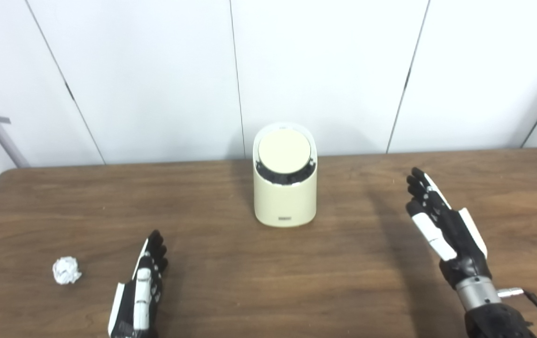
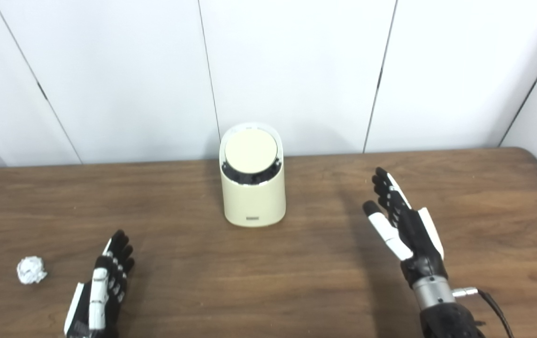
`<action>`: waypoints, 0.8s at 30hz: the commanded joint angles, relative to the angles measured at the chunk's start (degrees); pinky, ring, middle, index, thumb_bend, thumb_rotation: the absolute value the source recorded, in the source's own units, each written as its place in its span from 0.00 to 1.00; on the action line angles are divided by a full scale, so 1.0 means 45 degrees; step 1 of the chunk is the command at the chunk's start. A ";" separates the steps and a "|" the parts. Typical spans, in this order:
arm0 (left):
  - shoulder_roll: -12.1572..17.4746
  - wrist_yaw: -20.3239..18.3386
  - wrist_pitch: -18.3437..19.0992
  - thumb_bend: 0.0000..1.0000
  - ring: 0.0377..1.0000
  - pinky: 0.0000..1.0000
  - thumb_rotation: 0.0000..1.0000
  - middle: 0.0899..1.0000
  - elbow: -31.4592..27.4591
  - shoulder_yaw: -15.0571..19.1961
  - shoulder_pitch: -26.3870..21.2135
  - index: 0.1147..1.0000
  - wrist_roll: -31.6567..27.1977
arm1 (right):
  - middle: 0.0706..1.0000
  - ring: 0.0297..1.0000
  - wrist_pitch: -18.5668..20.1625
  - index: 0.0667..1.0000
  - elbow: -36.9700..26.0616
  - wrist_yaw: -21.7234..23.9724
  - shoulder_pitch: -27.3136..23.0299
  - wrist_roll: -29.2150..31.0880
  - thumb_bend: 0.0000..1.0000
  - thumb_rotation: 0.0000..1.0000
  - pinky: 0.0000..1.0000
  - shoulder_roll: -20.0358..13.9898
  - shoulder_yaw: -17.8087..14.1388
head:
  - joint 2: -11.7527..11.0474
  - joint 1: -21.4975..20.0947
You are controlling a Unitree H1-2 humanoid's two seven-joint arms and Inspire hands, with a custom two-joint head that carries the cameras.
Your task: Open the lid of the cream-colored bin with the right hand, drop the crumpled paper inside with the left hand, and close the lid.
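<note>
A dark brown wooden table (image 1: 353, 281) with rounded far corners spreads before me. A cream-colored cylindrical bin (image 1: 285, 197) stands upright on it, ahead of and between my hands, lid shut. A small white crumpled paper ball (image 1: 66, 270) lies just left of my left hand (image 1: 141, 288).

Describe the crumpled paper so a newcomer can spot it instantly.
Start at the brown wooden table and go to its near-left area, left of the left hand. The crumpled paper lies there alone: a small white wrinkled ball, unlike the smooth, upright cream-colored bin standing farther back at the middle.
</note>
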 commanded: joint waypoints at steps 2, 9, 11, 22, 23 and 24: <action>-0.0207 0.0054 -0.0326 0.41 1.00 1.00 1.00 1.00 0.0127 -0.0153 -0.0009 1.00 0.0136 | 0.95 0.97 0.0066 0.93 -0.0308 0.0199 -0.0975 0.0024 0.57 0.74 0.97 -0.0236 0.0071 | -0.0102 -0.0004; -0.0294 0.0159 -0.0302 0.42 1.00 1.00 1.00 1.00 0.0273 -0.0197 -0.0046 1.00 0.0163 | 0.93 0.94 0.0691 0.93 0.0057 0.0261 -0.2377 -0.1266 0.59 0.73 0.92 -0.0405 0.0771 | -0.0250 0.0051; -0.0299 0.0173 -0.0319 0.42 1.00 1.00 1.00 1.00 0.0291 -0.0216 -0.0040 1.00 0.0156 | 0.92 0.93 0.0755 0.93 0.0239 0.0225 -0.2724 -0.1603 0.58 0.73 0.90 -0.0399 0.0965 | -0.0271 0.0056; -0.0392 0.0217 -0.0213 0.41 1.00 1.00 1.00 1.00 0.0373 -0.0326 -0.0038 1.00 0.0205 | 0.92 0.90 0.1863 0.93 0.0828 0.0524 -0.4517 -0.3224 0.58 0.74 0.87 -0.0367 0.1994 | -0.0427 0.0105; -0.0412 0.0237 -0.0211 0.40 1.00 1.00 1.00 1.00 0.0381 -0.0331 -0.0045 1.00 0.0216 | 0.92 0.90 0.1952 0.93 0.0868 0.0542 -0.4624 -0.3302 0.58 0.74 0.87 -0.0371 0.2059 | -0.0445 0.0134; -0.0421 0.0230 -0.0234 0.40 1.00 1.00 1.00 1.00 0.0418 -0.0338 -0.0061 1.00 0.0191 | 0.92 0.90 0.2063 0.93 0.0967 0.0551 -0.4819 -0.3410 0.58 0.74 0.87 -0.0351 0.2149 | -0.0469 0.0167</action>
